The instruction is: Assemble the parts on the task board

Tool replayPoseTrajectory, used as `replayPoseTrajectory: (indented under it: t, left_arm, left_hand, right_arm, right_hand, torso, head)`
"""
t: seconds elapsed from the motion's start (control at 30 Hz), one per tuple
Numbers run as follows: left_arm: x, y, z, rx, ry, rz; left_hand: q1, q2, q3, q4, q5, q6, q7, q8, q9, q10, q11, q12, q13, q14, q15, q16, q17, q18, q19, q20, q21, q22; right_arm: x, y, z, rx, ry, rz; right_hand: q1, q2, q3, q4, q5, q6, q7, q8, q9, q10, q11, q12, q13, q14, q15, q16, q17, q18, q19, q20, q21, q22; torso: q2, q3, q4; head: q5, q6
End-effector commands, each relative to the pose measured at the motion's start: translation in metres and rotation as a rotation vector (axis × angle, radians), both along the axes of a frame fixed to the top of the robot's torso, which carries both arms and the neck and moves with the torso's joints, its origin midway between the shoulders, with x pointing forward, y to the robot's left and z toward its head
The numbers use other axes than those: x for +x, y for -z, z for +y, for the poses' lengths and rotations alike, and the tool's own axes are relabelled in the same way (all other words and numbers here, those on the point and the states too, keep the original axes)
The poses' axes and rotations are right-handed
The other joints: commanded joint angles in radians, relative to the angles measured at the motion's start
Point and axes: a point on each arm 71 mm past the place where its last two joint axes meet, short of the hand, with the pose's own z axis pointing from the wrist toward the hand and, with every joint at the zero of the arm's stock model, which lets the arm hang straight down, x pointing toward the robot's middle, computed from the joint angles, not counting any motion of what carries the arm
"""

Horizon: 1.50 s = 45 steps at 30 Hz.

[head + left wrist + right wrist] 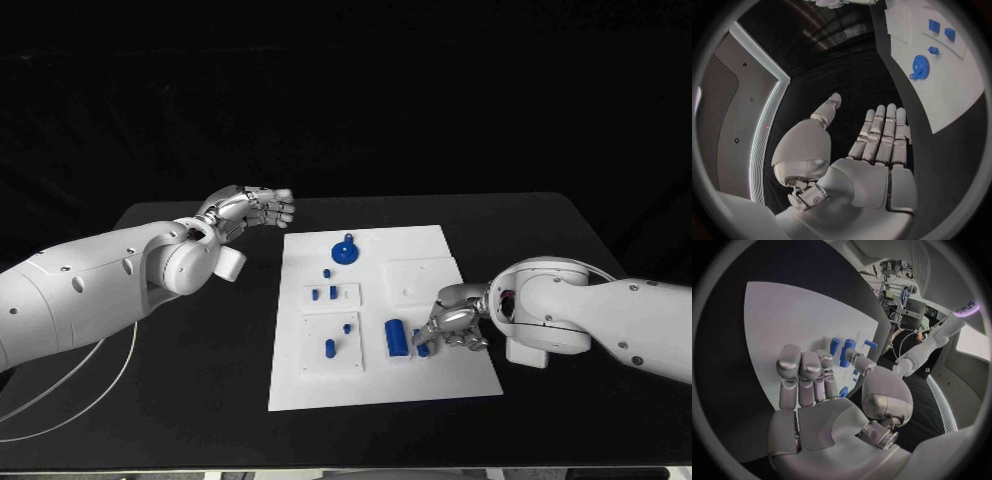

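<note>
Black table [202, 380], white task board [433, 375], blue parts [395, 336]

Bare black tabletop [173, 400] at lower left of frame, bare white board [433, 375] along its lower right edge, right robot hand [450, 325] blocking beside the big blue part [395, 337], left robot hand [253, 208] off the board at upper left

You have a black counter [188, 400] in front of you; the white task board [433, 385] lies flat on its middle; a thin white cable [87, 395] loops over the counter's near left corner.
</note>
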Motion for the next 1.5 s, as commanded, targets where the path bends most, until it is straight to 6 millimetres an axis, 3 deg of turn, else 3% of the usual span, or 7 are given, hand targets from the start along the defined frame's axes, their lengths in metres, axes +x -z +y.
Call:
replayPoseTrajectory:
  t: [0.03, 0.17, 0.43, 0.53, 0.77, 1.23, 1.5]
  left_arm:
    - [-0.0004, -0.0007, -0.0016, -0.012, 0.012, -0.001]
    - [-0.0003, -0.0007, -0.0015, -0.012, 0.012, -0.001]
    - [-0.0004, -0.0007, -0.0016, -0.012, 0.013, -0.001]
    - [-0.0004, -0.0006, -0.0015, -0.012, 0.012, -0.001]
    - [-0.0005, -0.0006, -0.0018, -0.012, 0.014, 0.0]
    - [0.0002, -0.0002, -0.0028, -0.012, 0.015, 0.001]
    - [0.0001, 0.0, -0.0033, -0.012, 0.017, 0.003]
  left_hand:
    - [-0.009, 0.001, 0.0, 0.007, -0.001, -0.005, 0.025, 0.007, 0.0, 0.007, 0.001, -0.001, 0.0, 0.007, 0.0, -0.002, 0.002, 0.009, 0.005, 0.0, -0.007, 0.002]
    - [-0.009, 0.001, 0.0, 0.007, -0.001, -0.005, 0.025, 0.007, 0.0, 0.007, 0.001, -0.001, 0.0, 0.007, 0.0, -0.002, 0.002, 0.009, 0.004, 0.0, -0.007, 0.002]
    - [-0.008, 0.0, 0.0, 0.007, -0.001, -0.005, 0.025, 0.007, 0.0, 0.007, 0.001, -0.001, 0.0, 0.007, 0.0, -0.002, 0.002, 0.009, 0.004, 0.0, -0.007, 0.002]
    - [-0.008, 0.0, 0.001, 0.007, -0.001, -0.005, 0.025, 0.007, 0.0, 0.007, 0.001, -0.001, 0.0, 0.007, 0.0, -0.002, 0.002, 0.009, 0.004, 0.0, -0.007, 0.002]
    - [-0.008, 0.0, 0.001, 0.007, -0.001, -0.005, 0.025, 0.007, 0.0, 0.007, 0.001, -0.001, 0.0, 0.007, 0.0, -0.002, 0.002, 0.009, 0.004, 0.0, -0.007, 0.002]
    - [-0.008, 0.0, 0.001, 0.008, -0.001, -0.006, 0.026, 0.007, 0.0, 0.007, 0.001, -0.001, 0.0, 0.007, 0.0, -0.002, 0.002, 0.009, 0.004, 0.0, -0.008, 0.003]
    - [-0.008, 0.0, 0.001, 0.008, -0.001, -0.006, 0.026, 0.007, 0.0, 0.007, 0.002, -0.001, 0.0, 0.007, 0.001, -0.003, 0.002, 0.009, 0.004, 0.0, -0.008, 0.003]
  right_arm:
    - [-0.0013, -0.001, 0.0016, 0.029, -0.015, 0.003]
    - [-0.0014, -0.0007, -0.0018, 0.027, -0.022, 0.013]
    - [-0.0029, 0.0012, -0.0066, 0.009, -0.045, 0.044]
    - [-0.0031, 0.0013, -0.0067, 0.006, -0.049, 0.046]
    - [-0.001, 0.0015, -0.0069, -0.014, -0.045, 0.026]
    - [0.0019, 0.0022, -0.006, -0.029, -0.034, 0.016]
    - [0.0057, 0.0032, -0.0035, -0.058, -0.039, -0.003]
  right_hand:
    - [-0.008, -0.009, -0.016, -0.002, -0.001, -0.003, 0.0, 0.003, 0.002, 0.004, 0.001, -0.007, 0.001, -0.002, -0.008, 0.006, -0.001, 0.081, -0.003, -0.004, -0.001, 0.004]
    - [0.01, -0.018, -0.029, -0.023, -0.001, -0.004, -0.001, 0.004, 0.003, 0.004, 0.0, -0.007, 0.002, -0.003, -0.009, 0.006, -0.002, 0.081, -0.004, -0.008, -0.001, 0.003]
    - [0.157, -0.018, -0.06, -0.155, 0.002, -0.005, 0.0, 0.005, 0.005, 0.005, 0.002, -0.008, 0.002, -0.002, -0.007, 0.005, -0.004, 0.081, -0.003, -0.011, -0.001, 0.002]
    - [0.197, -0.019, -0.068, -0.178, 0.002, -0.005, 0.001, 0.004, 0.004, 0.006, 0.002, -0.009, 0.001, -0.001, -0.006, 0.004, -0.005, 0.081, -0.004, -0.008, -0.002, 0.001]
    - [0.226, -0.018, -0.087, -0.175, 0.001, -0.003, 0.001, 0.004, 0.002, 0.007, 0.003, -0.011, 0.0, -0.001, -0.005, 0.003, -0.006, 0.081, -0.005, -0.003, -0.004, -0.001]
    - [0.189, 0.024, -0.102, -0.126, 0.001, 0.001, 0.001, 0.001, -0.002, 0.009, 0.003, -0.014, -0.001, -0.001, -0.005, 0.002, -0.007, 0.081, -0.004, 0.004, -0.009, -0.006]
    - [0.197, 0.042, -0.056, -0.094, 0.0, 0.004, -0.002, 0.001, -0.004, 0.008, 0.0, -0.012, 0.002, -0.002, -0.008, 0.004, -0.006, 0.081, -0.005, 0.0, -0.008, -0.005]
  torso:
    - [0.0, 0.0001, 0.0]
    - [0.0, 0.0003, -0.0002]
    - [0.0, 0.0001, -0.0007]
    - [0.0, 0.0003, -0.0007]
    - [0.0, 0.0004, -0.0005]
    - [0.0, 0.0003, -0.0003]
    - [0.0, 0.0002, 0.0005]
  head:
    - [0.0, 0.0]
    - [0.0, 0.0]
    - [0.0, 0.0]
    - [-0.001, 0.0]
    - [-0.001, 0.0]
    - [-0.002, -0.001]
    - [-0.003, -0.003]
